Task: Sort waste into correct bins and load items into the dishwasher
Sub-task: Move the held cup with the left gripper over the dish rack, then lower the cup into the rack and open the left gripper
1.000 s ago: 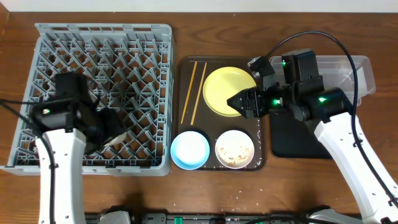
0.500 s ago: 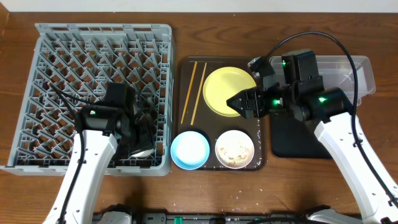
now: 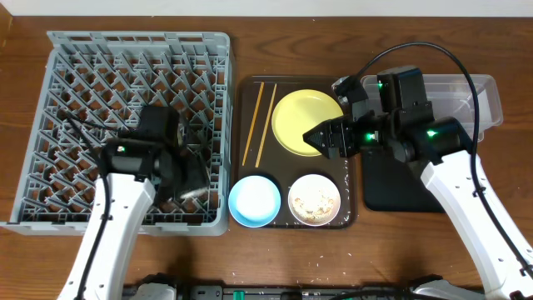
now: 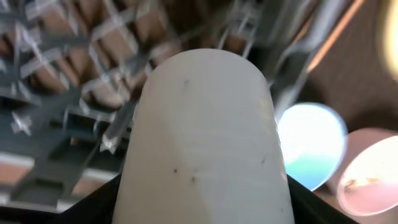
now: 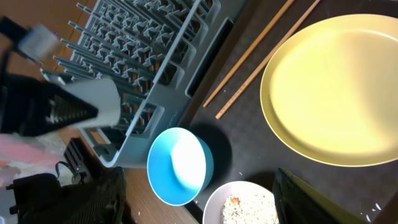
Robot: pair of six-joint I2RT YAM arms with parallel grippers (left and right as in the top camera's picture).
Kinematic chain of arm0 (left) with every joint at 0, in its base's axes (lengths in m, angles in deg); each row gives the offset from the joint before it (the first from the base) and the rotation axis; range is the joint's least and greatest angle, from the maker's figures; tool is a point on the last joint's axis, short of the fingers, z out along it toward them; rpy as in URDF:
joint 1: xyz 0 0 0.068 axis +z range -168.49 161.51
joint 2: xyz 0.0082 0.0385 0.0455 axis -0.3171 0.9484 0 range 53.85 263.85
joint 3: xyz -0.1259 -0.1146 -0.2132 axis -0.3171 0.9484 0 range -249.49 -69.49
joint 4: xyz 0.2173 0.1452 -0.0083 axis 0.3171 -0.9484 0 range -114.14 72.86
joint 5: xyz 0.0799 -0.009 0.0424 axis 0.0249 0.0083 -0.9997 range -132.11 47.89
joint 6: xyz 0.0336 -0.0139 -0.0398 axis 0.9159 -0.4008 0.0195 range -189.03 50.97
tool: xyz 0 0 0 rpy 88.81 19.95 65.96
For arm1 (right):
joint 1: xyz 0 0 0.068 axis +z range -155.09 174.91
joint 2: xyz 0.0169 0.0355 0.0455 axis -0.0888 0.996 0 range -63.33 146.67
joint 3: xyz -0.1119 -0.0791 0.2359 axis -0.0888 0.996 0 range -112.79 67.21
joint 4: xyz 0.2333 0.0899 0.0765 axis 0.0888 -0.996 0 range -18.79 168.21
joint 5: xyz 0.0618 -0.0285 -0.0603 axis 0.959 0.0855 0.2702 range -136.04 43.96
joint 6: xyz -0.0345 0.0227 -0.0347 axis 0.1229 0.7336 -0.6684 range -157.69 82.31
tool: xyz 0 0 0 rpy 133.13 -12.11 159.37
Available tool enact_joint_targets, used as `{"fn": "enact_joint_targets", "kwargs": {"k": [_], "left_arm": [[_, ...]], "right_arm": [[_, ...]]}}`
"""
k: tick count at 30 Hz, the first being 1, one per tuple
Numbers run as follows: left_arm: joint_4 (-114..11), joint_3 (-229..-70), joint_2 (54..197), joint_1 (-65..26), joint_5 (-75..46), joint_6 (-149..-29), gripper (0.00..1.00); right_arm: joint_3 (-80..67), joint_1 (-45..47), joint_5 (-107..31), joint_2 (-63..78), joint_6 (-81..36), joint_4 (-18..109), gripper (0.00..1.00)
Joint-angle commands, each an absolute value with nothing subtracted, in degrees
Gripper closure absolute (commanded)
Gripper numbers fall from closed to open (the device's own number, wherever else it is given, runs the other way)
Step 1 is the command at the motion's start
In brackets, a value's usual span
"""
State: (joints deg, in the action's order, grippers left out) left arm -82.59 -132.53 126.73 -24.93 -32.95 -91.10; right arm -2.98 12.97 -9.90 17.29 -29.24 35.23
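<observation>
My left gripper [image 3: 187,173] is shut on the small white cup [image 4: 205,137], low over the front right part of the grey dish rack [image 3: 125,75]. The cup also shows in the right wrist view [image 5: 93,102]. My right gripper [image 3: 316,137] is open and empty at the right edge of the yellow plate [image 3: 300,121]. Two chopsticks [image 3: 258,125] lie left of the plate. The light blue bowl [image 3: 254,201] and the beige bowl [image 3: 314,200] with rice crumbs sit in front. The clear tub [image 3: 475,92] and black tray [image 3: 391,179] are on the right. The snack wrapper is out of view.
The plate, chopsticks and both bowls rest on the dark brown serving tray [image 3: 287,171], between the rack and the bins. The right arm lies over the tub and the black tray. A wooden table [image 3: 250,50] carries everything.
My left arm has swung from the rack's front left to its front right with the cup in it. The right arm has not moved.
</observation>
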Motion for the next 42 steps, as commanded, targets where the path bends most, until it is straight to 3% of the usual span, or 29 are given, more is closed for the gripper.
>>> {"fn": "enact_joint_targets", "kwargs": {"k": [1, 6, 10, 15, 23, 32, 34, 39, 42], "left_arm": [[-80.28, -135.77, 126.75, -24.95, -32.29, -90.59, 0.51], [-78.7, -135.72, 128.02, -24.95, -32.53, -89.15, 0.5], [-82.31, -135.74, 127.56, -23.48, -40.9, -92.65, 0.5], [-85.59, -135.74, 126.01, -13.84, -41.32, -93.37, 0.5], [-82.64, -133.91, 126.21, 10.61, -41.27, -94.44, 0.51], [-79.31, -133.17, 128.65, 15.73, -41.54, -95.27, 0.5], [-80.08, -133.17, 129.94, 15.73, -41.58, -95.25, 0.37], [-80.25, -133.21, 130.62, 15.73, -41.51, -95.25, 0.33], [-80.49, -133.91, 130.45, 15.73, -39.41, -95.23, 0.2]], "right_arm": [[-3.36, 13.34, -9.85, 17.31, -30.25, 35.33, 0.27], [-3.36, 13.34, -9.85, 17.31, -30.25, 35.36, 0.26], [-3.33, 13.34, -9.81, 17.31, -30.25, 34.83, 0.26], [-3.33, 13.34, -9.83, 17.31, -30.25, 34.7, 0.26], [-3.33, 13.34, -9.83, 17.31, -30.27, 34.7, 0.25], [-3.33, 13.34, -9.81, 17.31, -30.25, 34.57, 0.25], [-3.33, 13.36, -9.81, 17.31, -30.25, 34.39, 0.25], [-3.33, 13.36, -9.81, 17.31, -30.27, 33.59, 0.25], [-3.33, 13.36, -9.81, 17.31, -30.27, 33.41, 0.25]]}}
